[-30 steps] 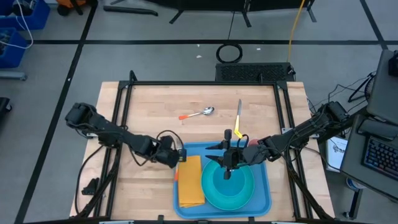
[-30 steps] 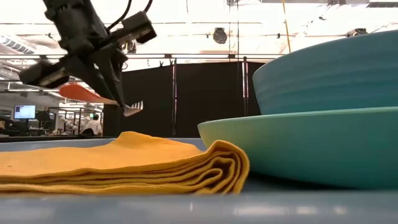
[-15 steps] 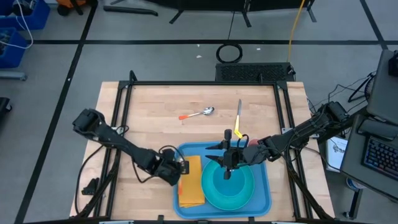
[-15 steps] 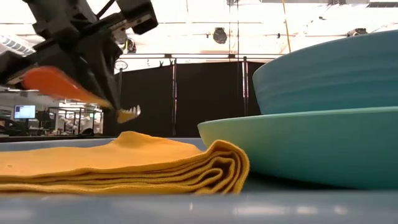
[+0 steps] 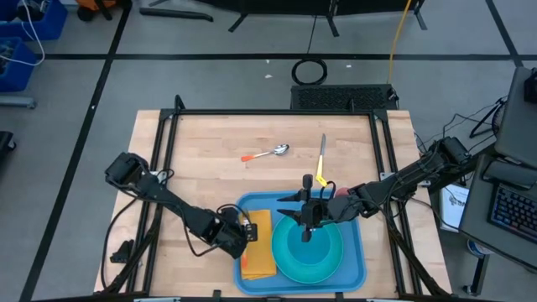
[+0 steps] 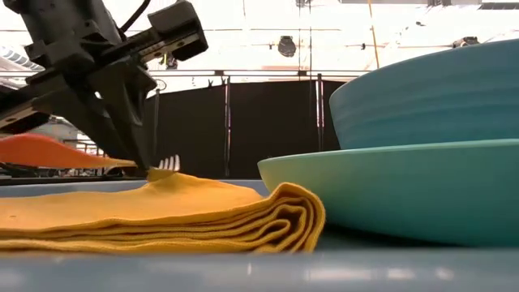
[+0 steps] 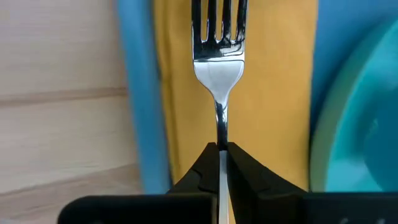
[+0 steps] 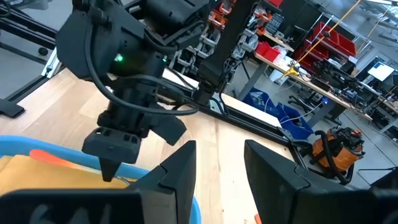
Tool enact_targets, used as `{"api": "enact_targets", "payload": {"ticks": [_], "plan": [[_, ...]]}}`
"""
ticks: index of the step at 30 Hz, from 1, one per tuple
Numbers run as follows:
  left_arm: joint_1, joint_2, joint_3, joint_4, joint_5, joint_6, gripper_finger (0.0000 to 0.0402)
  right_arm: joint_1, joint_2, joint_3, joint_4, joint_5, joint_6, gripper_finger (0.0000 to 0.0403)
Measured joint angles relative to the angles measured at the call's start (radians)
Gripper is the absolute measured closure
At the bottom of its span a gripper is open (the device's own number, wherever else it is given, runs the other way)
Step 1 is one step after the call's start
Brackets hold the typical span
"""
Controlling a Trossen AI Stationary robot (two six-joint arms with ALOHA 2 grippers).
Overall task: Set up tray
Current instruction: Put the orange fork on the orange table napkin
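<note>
Over the tray's 9 o'clock edge: left gripper (image 5: 237,236) has its fingers (image 7: 202,169) pinched tight on the thin neck of a fork (image 7: 219,56), no gap visible apart from the shaft itself. Fork has an orange handle (image 6: 49,151) sticking out behind the gripper. In the left wrist view the tines sit over the folded yellow napkin (image 7: 261,93). In the low view the tine end is right at the top of the napkin's fold; can't tell if it's touching or just above.

Tray (image 5: 352,268), blue with raised rim, sits at the table's 6 o'clock, near the front edge of the wooden table (image 5: 210,151). Napkin lies in the tray's 9 o'clock half; turquoise plate (image 5: 289,262) with a bowl (image 5: 323,245) on it fills the 3 o'clock half, just beside the napkin.

Right gripper (image 5: 305,220) hangs over the bowl's 12 o'clock rim, fingers (image 8: 177,171) spread apart, nothing between them.

On the bare table, at 12 o'clock from the tray: a spoon (image 5: 270,153) with an orange handle, and a knife (image 5: 322,155) with a yellow handle, near each other but apart, both well clear of the left gripper.
</note>
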Motion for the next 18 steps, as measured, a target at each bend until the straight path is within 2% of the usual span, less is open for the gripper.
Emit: {"api": "enact_targets", "payload": {"ticks": [18], "plan": [[0.02, 0.008, 0.0, 0.02, 0.006, 0.007, 0.0391, 0.0, 0.0, 0.0, 0.008, 0.0, 0.0, 0.0277]]}}
